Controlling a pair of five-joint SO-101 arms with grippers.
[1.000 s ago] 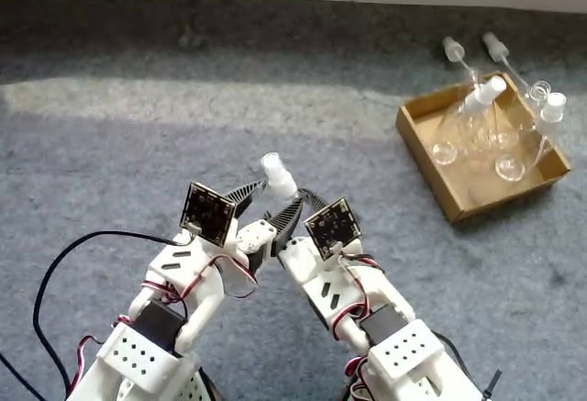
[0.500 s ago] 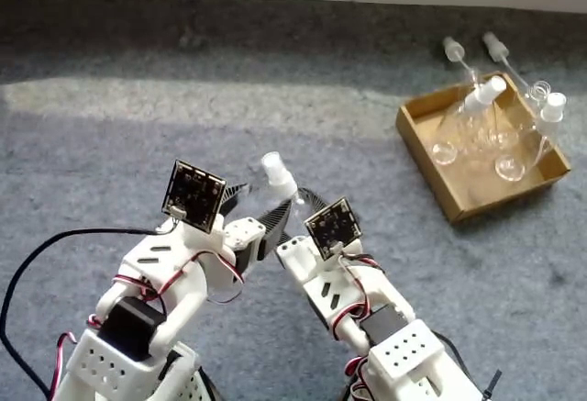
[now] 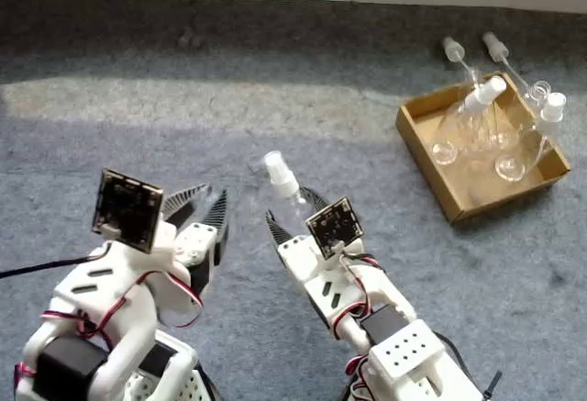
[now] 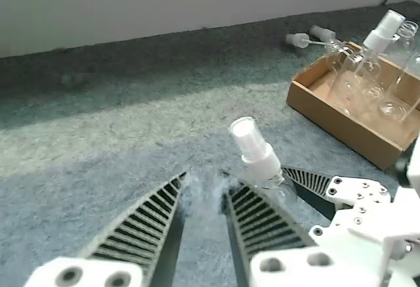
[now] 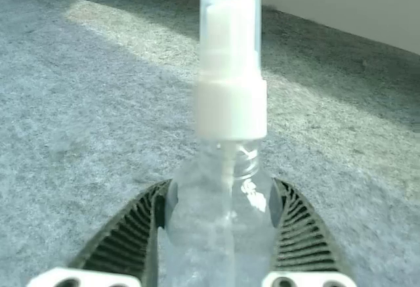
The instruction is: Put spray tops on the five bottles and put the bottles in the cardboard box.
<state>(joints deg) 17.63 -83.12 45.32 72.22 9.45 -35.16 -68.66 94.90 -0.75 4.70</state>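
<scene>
1. The right hand (image 3: 293, 213) was clamped on the body of a clear bottle (image 5: 220, 234), one ribbed finger on each side. The bottle leaned away from the arm, and its base was hidden.
2. A white spray top (image 5: 230, 70) sat on the bottle's neck (whether it was fully seated could not be told).
3. The left hand (image 4: 205, 188) was nearly closed and empty just beside the bottle, not touching it.
4. The cardboard box (image 3: 431, 158) lay well apart on the grey tabletop (image 3: 138, 126). It held clear bottles (image 3: 468, 126), two of them showing white tops. Two loose spray tops (image 3: 454, 50) lay just beyond it.
5. The held bottle looked empty, so probably light. Its smooth, thin walls could slip or dent under a hard squeeze.
6. The body below the shoulder seemed the place to hold it. The spray top would likely press down or pull off if gripped.
</scene>
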